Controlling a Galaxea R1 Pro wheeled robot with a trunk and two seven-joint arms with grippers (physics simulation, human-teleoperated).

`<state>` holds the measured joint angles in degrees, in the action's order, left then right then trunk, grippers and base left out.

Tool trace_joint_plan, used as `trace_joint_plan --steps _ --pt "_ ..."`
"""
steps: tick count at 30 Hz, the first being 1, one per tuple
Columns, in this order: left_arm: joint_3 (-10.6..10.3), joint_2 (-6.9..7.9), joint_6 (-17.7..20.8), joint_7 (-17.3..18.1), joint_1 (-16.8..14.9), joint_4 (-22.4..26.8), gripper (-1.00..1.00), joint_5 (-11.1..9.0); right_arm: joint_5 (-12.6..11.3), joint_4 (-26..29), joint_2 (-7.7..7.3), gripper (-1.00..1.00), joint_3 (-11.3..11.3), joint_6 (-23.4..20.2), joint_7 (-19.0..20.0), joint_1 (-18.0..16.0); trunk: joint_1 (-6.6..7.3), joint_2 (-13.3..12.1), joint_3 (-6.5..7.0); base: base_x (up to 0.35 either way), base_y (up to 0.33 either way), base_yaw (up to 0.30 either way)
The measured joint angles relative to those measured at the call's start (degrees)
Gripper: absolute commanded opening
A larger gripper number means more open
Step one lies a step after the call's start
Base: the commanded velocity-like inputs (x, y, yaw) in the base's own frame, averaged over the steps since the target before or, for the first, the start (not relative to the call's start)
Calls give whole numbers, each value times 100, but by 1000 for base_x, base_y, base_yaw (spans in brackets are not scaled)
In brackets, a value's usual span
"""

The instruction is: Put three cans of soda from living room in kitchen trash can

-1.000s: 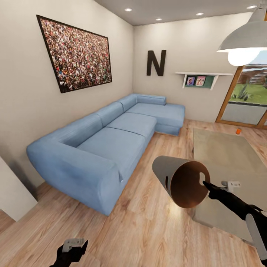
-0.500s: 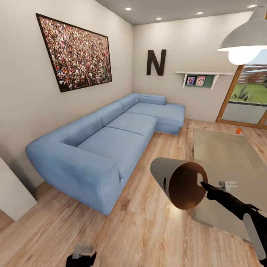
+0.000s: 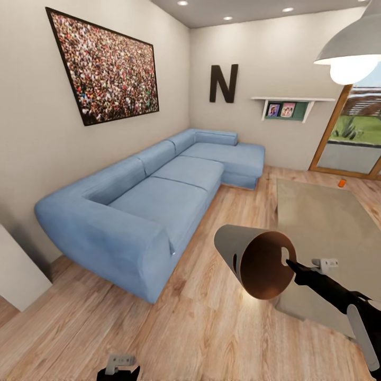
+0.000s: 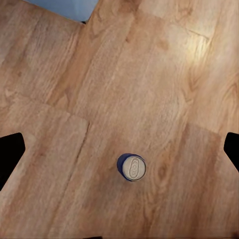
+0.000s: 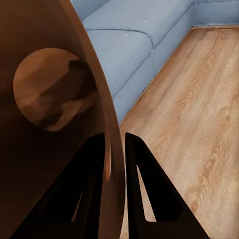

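While the robot stands in the living room, with the light-blue sofa [image 3: 153, 196] along the wall:
Right gripper [image 5: 114, 149]: jaws pinched on the rim of the tash can [image 3: 254, 262], held tipped on its side above the plank floor [image 3: 201, 323], brown inside facing the head camera.
Left gripper [image 4: 119, 154]: fingers spread wide, pointing down.
Blue soda can [image 4: 132, 168]: upright on floor, well below the left fingers, untouched.
Orange soda can [image 3: 342, 183]: far off, beyond the rug [image 3: 323, 222].

Setting: you are in a home living room. Evidence: long light-blue corner sofa [image 3: 153, 196] on light wood plank floor [image 3: 211, 328]; beige rug [image 3: 323, 222]; framed crowd picture [image 3: 108, 69]; wall letter "N" [image 3: 223, 83]; photo shelf [image 3: 288, 108]; pendant lamp [image 3: 352, 53]; wood-framed glass door [image 3: 349, 143] onto greenery.
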<state>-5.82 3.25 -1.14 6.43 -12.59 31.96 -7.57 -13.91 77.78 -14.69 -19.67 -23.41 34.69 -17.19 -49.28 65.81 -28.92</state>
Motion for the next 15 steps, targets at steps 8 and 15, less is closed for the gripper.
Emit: trace_joint_plan --steps 8,15 --pt "-202 -17 -5 5 -3 -83 100 -6 0 0 2 -100 0 0 0 0 -176 321 -215 0 0 0" --pt "-232 -107 -1 47 -6 -116 100 -7 0 -8 8 -100 8 0 -8 0 -329 602 -402 0 0 0"
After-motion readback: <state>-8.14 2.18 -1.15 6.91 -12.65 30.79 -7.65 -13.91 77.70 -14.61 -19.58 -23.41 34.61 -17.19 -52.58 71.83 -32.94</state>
